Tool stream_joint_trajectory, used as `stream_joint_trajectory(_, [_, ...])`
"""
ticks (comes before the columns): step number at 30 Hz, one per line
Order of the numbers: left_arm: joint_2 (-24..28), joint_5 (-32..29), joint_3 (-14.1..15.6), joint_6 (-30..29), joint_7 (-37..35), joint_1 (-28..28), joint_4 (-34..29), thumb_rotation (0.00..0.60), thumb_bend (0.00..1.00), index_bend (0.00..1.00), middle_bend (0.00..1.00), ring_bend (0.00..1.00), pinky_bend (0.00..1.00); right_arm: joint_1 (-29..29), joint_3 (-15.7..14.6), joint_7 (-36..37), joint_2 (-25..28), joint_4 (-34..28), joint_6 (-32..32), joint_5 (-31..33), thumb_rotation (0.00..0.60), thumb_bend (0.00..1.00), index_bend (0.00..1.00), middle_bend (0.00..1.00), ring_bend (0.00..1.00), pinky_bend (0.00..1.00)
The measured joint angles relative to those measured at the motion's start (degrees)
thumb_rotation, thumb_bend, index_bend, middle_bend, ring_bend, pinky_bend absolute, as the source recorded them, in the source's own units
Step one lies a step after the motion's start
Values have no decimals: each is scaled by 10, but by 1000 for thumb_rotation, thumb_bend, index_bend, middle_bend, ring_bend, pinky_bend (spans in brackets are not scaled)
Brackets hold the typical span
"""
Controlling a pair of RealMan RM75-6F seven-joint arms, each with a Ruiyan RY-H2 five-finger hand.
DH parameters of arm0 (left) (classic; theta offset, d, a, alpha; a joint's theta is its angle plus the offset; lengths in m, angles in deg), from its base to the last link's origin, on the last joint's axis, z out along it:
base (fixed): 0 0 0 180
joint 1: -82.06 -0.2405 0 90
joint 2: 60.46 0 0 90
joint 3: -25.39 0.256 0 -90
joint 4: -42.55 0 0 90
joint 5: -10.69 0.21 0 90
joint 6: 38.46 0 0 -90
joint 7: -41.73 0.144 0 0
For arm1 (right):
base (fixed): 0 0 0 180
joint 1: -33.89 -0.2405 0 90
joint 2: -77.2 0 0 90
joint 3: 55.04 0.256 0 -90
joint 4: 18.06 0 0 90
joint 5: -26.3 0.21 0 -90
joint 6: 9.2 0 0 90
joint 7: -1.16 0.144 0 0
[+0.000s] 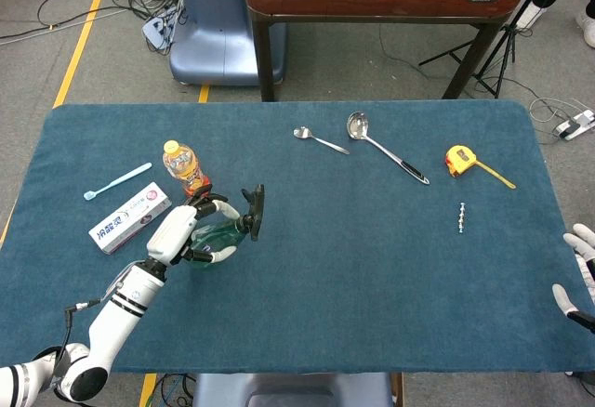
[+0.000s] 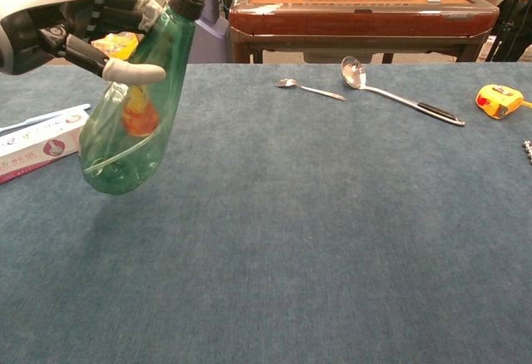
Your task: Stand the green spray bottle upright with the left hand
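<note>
My left hand (image 1: 182, 232) (image 2: 58, 23) grips the green spray bottle (image 1: 221, 229) (image 2: 133, 119) around its upper body. The bottle is lifted off the blue table (image 1: 372, 268) and tilted, its round base low and its black spray head (image 1: 253, 210) up and to the right. In the chest view the spray head runs out of the top of the frame. My right hand (image 1: 578, 277) shows only at the right edge of the head view, low by the table's corner, holding nothing, with its fingers apart.
An orange drink bottle (image 1: 184, 167) stands just behind the left hand. A toothpaste box (image 1: 130, 217) (image 2: 33, 152) and a blue toothbrush (image 1: 116, 182) lie to the left. A spoon (image 1: 320, 140), ladle (image 1: 383, 147), yellow tape measure (image 1: 461, 160) and small screw (image 1: 461, 217) lie further right.
</note>
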State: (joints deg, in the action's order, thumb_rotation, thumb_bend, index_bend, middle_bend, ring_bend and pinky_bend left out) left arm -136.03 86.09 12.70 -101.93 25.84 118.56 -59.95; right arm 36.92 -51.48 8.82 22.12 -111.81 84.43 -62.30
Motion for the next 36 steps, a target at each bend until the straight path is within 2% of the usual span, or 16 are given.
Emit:
stream_joint_trajectory(5, [-37, 4, -12, -30, -84, -18, 36, 600, 267, 448, 417, 195, 9, 0, 1, -3, 1, -3, 1, 0, 600, 305, 206, 148, 50, 61])
stream_joint_trajectory(16, [-116, 15, -14, -81, -141, -43, 134, 600, 267, 439, 417, 195, 6, 1, 1, -10, 3, -10, 2, -1, 600, 306, 206, 148, 50, 61])
stream_joint_trajectory(26, [-170, 51, 2, -119, -165, -57, 221, 600, 267, 432, 417, 195, 6, 2, 1, -13, 4, -13, 3, 0, 600, 305, 206, 148, 50, 61])
stream_joint_trajectory(36, [-177, 52, 8, -125, -141, -68, 245, 600, 267, 411, 417, 194, 6, 1, 2, -15, 4, -14, 1, 0, 600, 306, 206, 149, 50, 61])
